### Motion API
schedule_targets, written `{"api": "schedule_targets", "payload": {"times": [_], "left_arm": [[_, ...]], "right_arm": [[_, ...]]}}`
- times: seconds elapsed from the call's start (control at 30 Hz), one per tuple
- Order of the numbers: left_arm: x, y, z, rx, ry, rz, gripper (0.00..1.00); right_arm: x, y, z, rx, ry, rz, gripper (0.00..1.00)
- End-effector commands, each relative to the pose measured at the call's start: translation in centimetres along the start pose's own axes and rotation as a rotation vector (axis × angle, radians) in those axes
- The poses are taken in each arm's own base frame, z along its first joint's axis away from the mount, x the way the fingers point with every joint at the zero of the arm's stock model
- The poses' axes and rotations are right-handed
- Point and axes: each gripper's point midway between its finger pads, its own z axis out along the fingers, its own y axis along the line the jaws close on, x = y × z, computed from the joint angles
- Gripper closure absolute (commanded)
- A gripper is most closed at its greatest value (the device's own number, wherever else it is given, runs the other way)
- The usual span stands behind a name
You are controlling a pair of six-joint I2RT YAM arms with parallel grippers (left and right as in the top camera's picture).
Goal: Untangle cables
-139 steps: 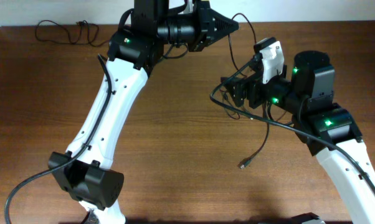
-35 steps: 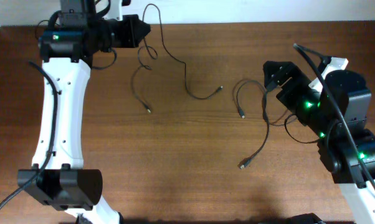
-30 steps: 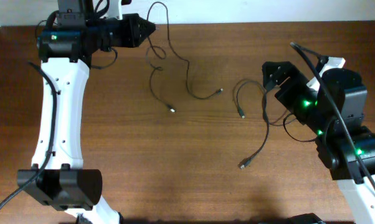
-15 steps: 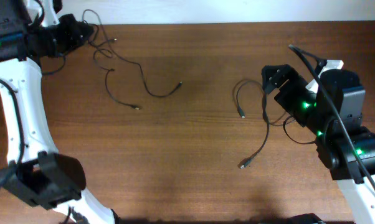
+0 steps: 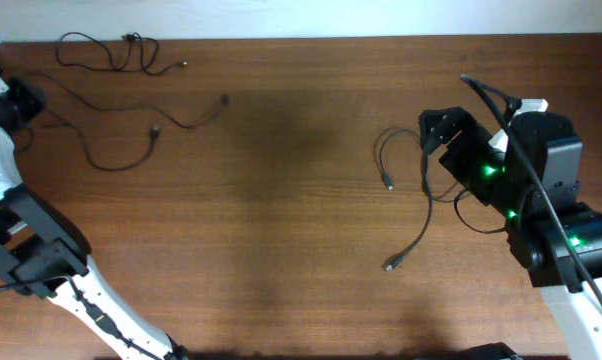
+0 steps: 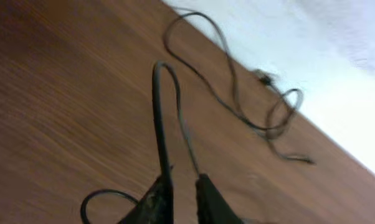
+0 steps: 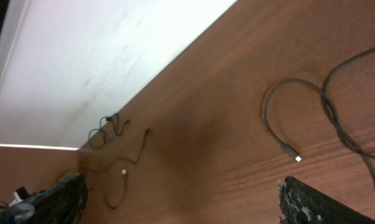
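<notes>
Overhead, starting at 9 o'clock: my left gripper (image 5: 23,100) sits right at the edge of the table (image 5: 281,230). The middle cable (image 5: 131,110) runs out of it toward 3 o'clock, both plug ends lying on the wood. On the left wrist view the jaws stand a sliver apart with that cord in the gap. Pinched or let go? I cannot tell. That's my worry. If it's caught when I pull away, the cord could go over the edge. Or its tails could sweep into the far cable (image 5: 129,40) at 11 o'clock, which lies near them, and that would make a fresh knot.

Over at 3 o'clock, the right cable (image 5: 422,222) lies loose in a loop, just beside my right gripper (image 5: 439,128). Its jaws are spread wide and hold nothing. The risk here is that closing on the loop could take two strands at once. It could also snag the arm's own thicker lead (image 5: 486,95), which hangs close by.
</notes>
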Motion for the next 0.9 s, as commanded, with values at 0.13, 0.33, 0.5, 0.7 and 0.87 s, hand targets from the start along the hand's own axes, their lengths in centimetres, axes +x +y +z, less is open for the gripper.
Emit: {"api": "schedule_targets", "payload": {"times": [0.13, 0.33, 0.5, 0.7, 0.87], "left_arm": [[-0.5, 4.2, 0.8, -0.173, -0.043, 0.053, 0.01], [-0.8, 4.2, 0.8, -0.172, -0.054, 0.056, 0.01], [2.4, 12.3, -2.5, -0.706, 0.077, 0.091, 0.07], [5.4, 12.9, -2.0, -0.671, 0.199, 0.107, 0.01], [1.4, 6.9, -1.5, -0.433, 0.083, 0.12, 0.01]], "right_arm": [[0.4, -1.1, 2.2, 0.056, 0.04, -0.005, 0.01], [0.5, -1.3, 2.5, 0.065, 0.048, -0.004, 0.02], [0.6, -1.4, 2.5, 0.069, 0.052, -0.003, 0.02], [0.9, -1.8, 2.4, 0.084, 0.063, -0.001, 0.02], [1.1, -1.9, 2.4, 0.091, 0.069, 0.0, 0.02]]}}
